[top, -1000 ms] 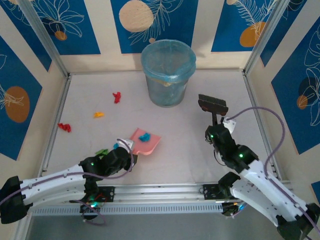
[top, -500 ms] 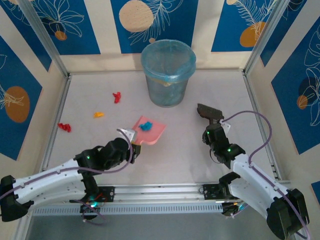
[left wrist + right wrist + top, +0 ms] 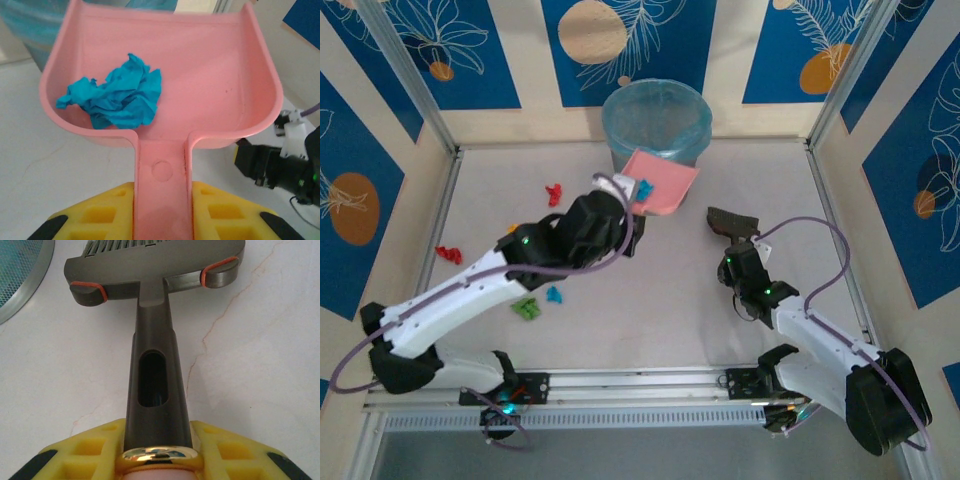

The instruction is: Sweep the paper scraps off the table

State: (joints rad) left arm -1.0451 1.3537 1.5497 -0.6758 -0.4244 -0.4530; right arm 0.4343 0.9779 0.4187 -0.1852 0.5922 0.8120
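Note:
My left gripper [image 3: 618,203] [image 3: 162,207] is shut on the handle of the pink dustpan [image 3: 662,181] [image 3: 210,70], held up in the air by the rim of the blue bin [image 3: 656,120]. One blue paper scrap [image 3: 644,188] [image 3: 116,97] lies in the pan. My right gripper [image 3: 746,256] [image 3: 157,452] is shut on the handle of a dark brush [image 3: 729,221] [image 3: 155,262], low over the table [image 3: 720,330]. Loose paper scraps lie on the left: red [image 3: 554,193], red [image 3: 448,254], green [image 3: 526,307], blue [image 3: 554,294].
The bin stands at the back centre, its mesh wall [image 3: 17,270] just left of the brush head. Aluminium rails [image 3: 640,380] edge the table, with patterned walls all round. An orange scrap [image 3: 512,229] peeks out beside my left arm.
My left arm has lifted the dustpan with the blue scrap from the table's middle up and back to the bin's rim. The right arm and brush have sunk and drawn back a little.

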